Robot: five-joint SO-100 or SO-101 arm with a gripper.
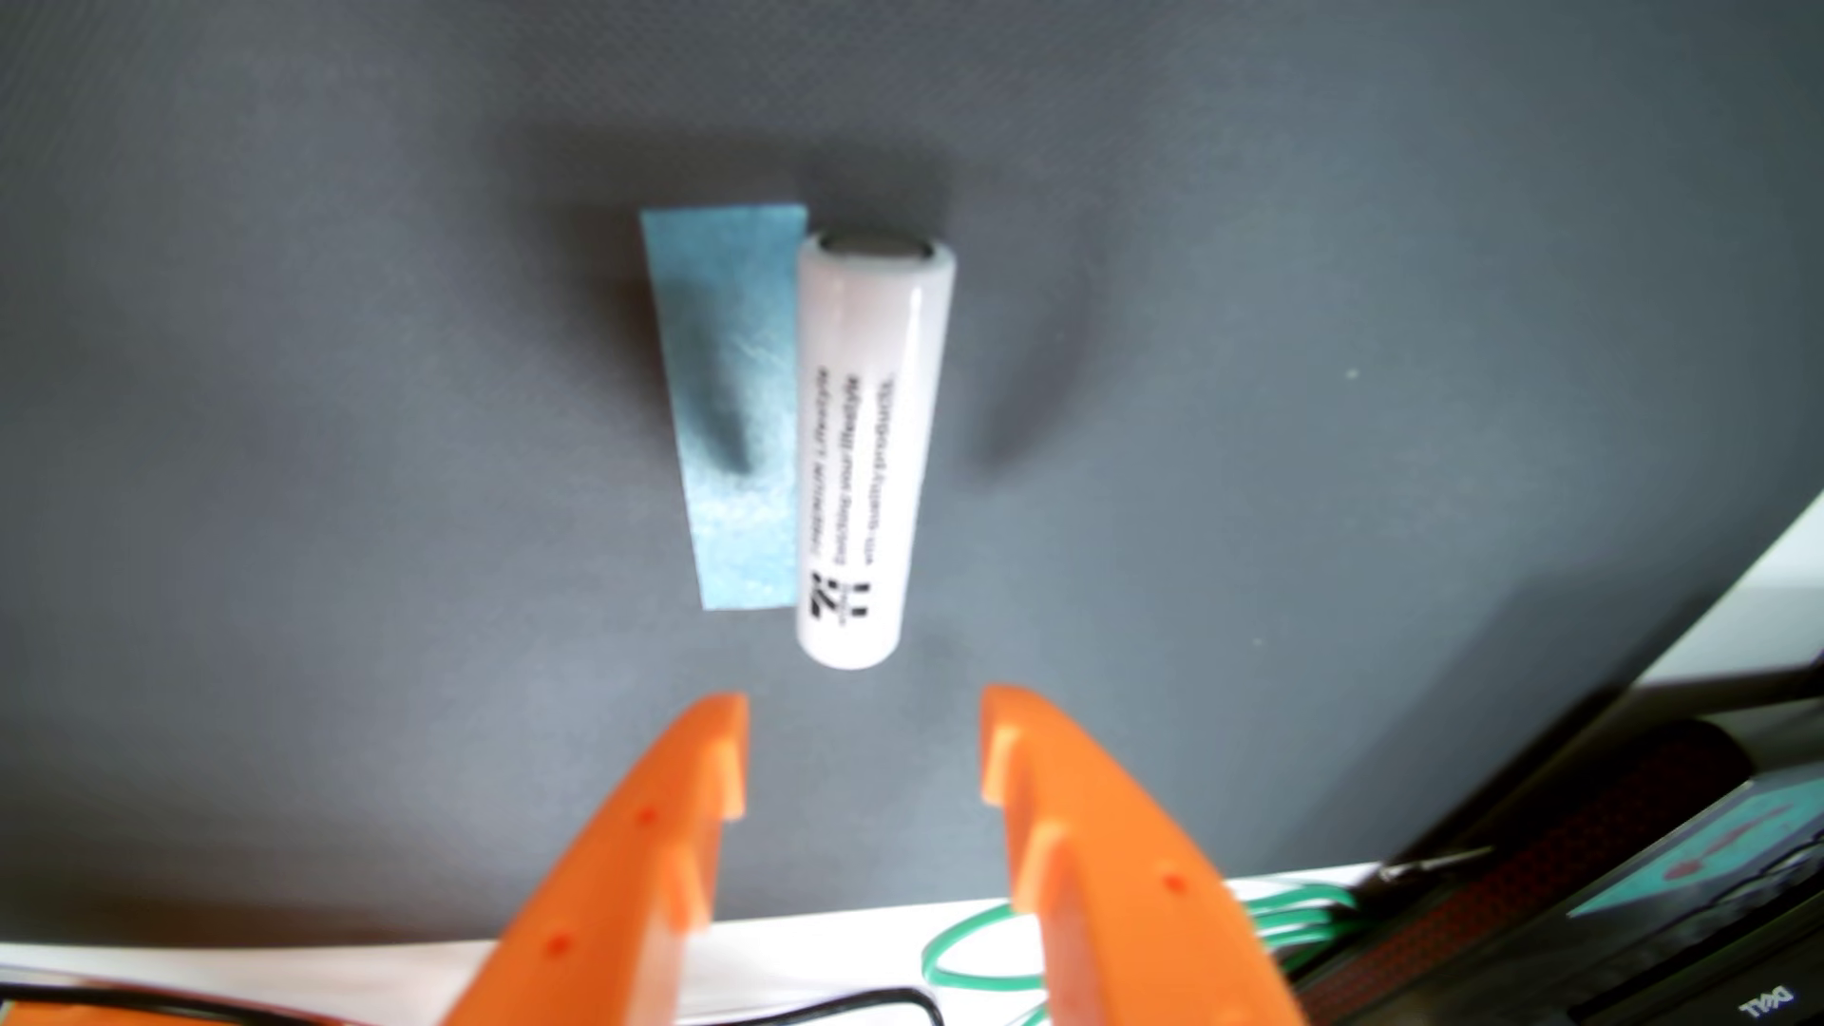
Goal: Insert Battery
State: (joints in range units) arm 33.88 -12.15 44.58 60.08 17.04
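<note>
In the wrist view, a dark gray mat point(1283, 395) covers most of the white desk point(839, 947). A white battery point(869, 444) lies flat on the mat, pointing toward 12 o'clock. A blue strip of tape point(735, 414) lies on the mat at the battery's 9 o'clock side, touching it. A green wire point(987, 962) loops on the desk at 6 o'clock.

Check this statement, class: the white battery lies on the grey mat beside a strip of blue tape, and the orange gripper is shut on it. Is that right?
Not quite. The wrist view shows the orange gripper open, its fingers spread short of the white battery and touching nothing. The rest holds: the battery lies on the grey mat beside the strip of blue tape.
</note>
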